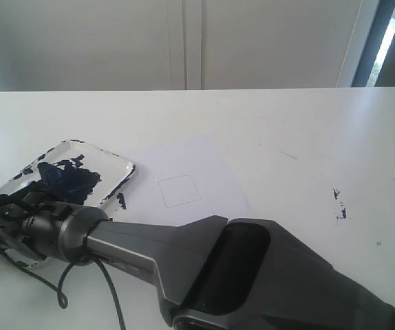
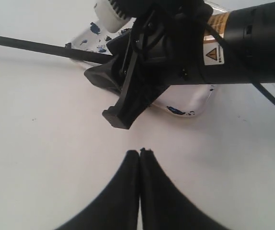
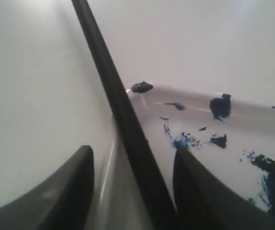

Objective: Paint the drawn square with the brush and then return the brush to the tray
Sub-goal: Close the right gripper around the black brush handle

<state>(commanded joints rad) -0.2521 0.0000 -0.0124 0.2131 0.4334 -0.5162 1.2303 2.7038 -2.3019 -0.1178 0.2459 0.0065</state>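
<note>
The brush [image 3: 114, 98] is a long, thin, straight black stick. Its handle runs between the two fingers of the right end effector [image 3: 132, 152], which stand apart with a clear gap on one side of the handle, so this end effector is open and not clamping it. The handle crosses the rim of the tray [image 3: 195, 103] at a corner. In the left wrist view it reaches well out past the tray over the bare table [image 1: 287, 124]; its tip shows in no view. The tray is a shallow white rectangle with rounded corners and a raised rim, smeared and blotched with dark blue paint. In the exterior view it sits at the left of the table, just beside a white paper sheet [image 1: 211, 161]. On that sheet is the drawn square [image 1: 179, 190], a small thin grey outline whose inside looks white. The right arm [image 1: 204, 265] stretches across the front of the table to the tray's near end. The left end effector [image 2: 140, 154] is closed, fingertips pressed together with nothing between them, well above the table. A few dark paint specks [image 1: 339, 206] lie on the table far to the right
</note>
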